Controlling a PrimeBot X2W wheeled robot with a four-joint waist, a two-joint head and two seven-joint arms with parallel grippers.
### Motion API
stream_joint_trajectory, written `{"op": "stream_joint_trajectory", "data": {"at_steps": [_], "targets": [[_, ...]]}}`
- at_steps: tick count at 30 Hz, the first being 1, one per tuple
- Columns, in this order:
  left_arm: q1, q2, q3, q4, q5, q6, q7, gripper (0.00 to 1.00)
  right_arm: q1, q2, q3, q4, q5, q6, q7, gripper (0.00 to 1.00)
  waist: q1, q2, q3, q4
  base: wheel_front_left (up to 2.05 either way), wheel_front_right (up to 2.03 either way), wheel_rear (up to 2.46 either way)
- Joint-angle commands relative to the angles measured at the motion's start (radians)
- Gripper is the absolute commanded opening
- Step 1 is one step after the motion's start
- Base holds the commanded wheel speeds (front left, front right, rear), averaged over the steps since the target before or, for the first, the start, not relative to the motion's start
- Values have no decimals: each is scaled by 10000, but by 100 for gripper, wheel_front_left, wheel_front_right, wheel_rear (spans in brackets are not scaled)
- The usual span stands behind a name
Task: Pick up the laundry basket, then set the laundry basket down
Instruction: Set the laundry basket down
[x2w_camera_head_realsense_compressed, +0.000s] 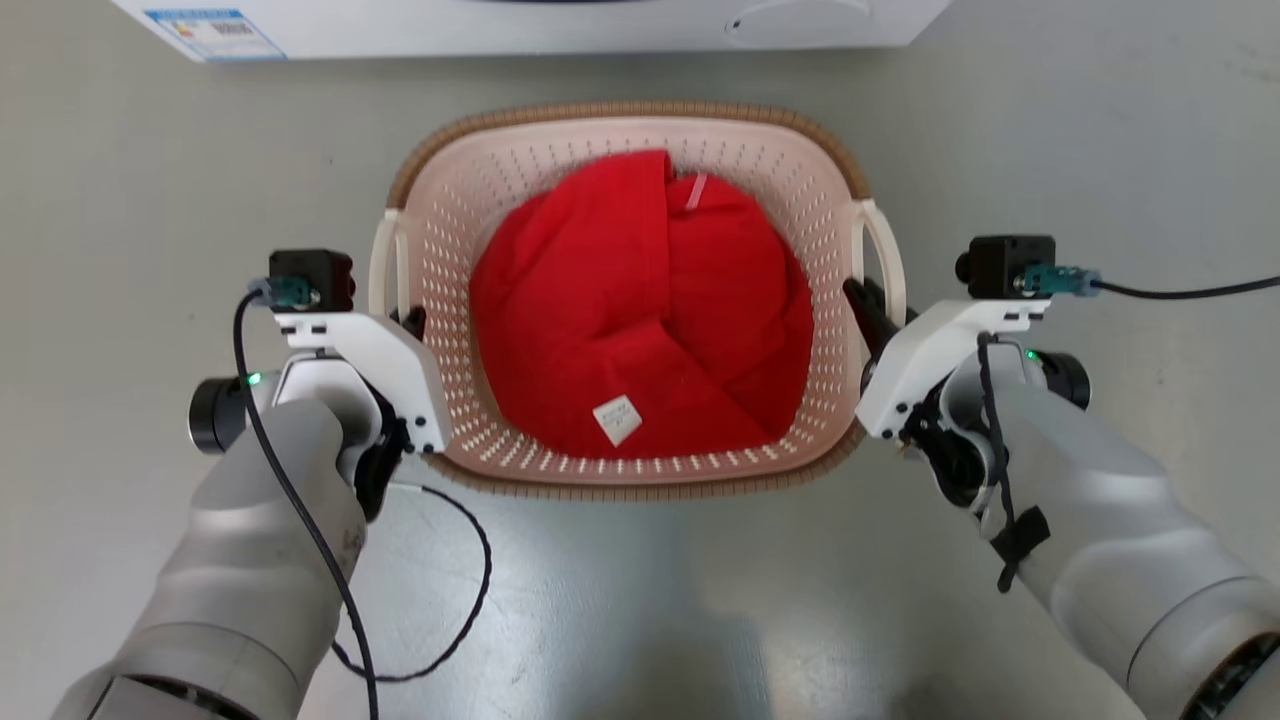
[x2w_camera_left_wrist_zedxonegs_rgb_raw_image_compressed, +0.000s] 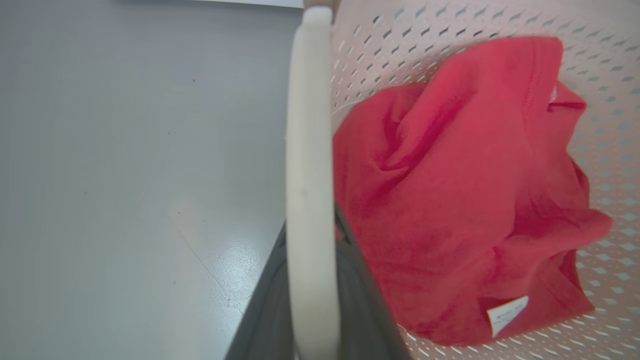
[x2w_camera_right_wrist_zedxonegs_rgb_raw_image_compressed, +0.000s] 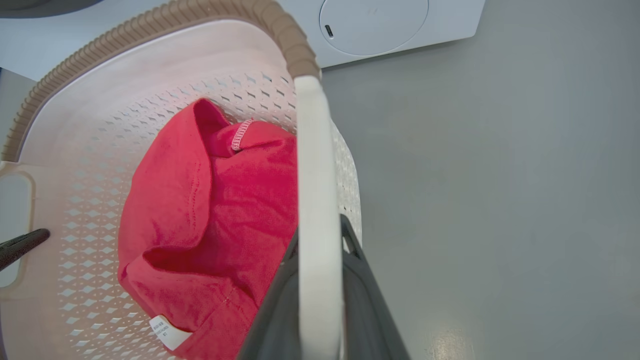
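The laundry basket, cream perforated plastic with a brown woven-look rim, sits in the middle of the head view with a red cloth bundled inside. My left gripper is shut on its left white handle. My right gripper is shut on the right handle. In the left wrist view my left gripper has a dark finger on each side of the handle bar. The right wrist view shows the same hold by my right gripper on its bar. Whether the basket touches the floor I cannot tell.
A white washing machine stands just beyond the basket, its front panel close to the far rim. Grey floor spreads to both sides. A loose black cable loops over the floor by my left forearm.
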Motion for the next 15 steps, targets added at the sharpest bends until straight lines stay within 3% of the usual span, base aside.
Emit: {"op": "stream_joint_trajectory", "data": {"at_steps": [1,15], "targets": [[-260,356,129,-107,128,71,-151,0,69,110,81,-263,128,163,-183,0,0,0,211,64,0,0,0],[-1253,426,-81,-99,298,211,-604,0,-980,55,375,-78,239,163,-752,0,0,0,1582,260,0,0,0]]}}
